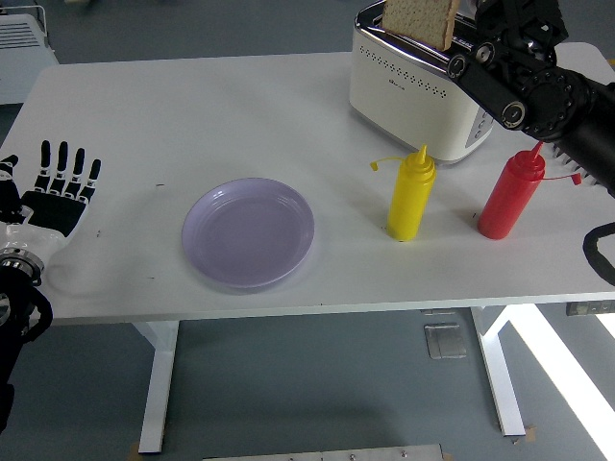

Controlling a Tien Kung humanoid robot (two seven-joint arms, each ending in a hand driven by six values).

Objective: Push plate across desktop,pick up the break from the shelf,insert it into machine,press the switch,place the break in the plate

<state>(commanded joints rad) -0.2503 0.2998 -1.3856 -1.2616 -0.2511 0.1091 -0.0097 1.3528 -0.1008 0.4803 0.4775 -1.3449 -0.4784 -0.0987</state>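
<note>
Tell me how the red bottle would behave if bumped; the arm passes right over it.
The red bottle stands tall on a narrow base, so a knock near its top would probably tip it. Being round, it might then roll. It stands close to the yellow bottle, so it could hit that one.

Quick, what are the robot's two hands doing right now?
Left hand: open, raised above the table, holding nothing.
Right hand: holding the bread above the toaster.

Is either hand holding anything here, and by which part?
The right hand appears to hold the bread slice by its right edge above the toaster; the fingers are hidden. The left hand holds nothing.
</note>
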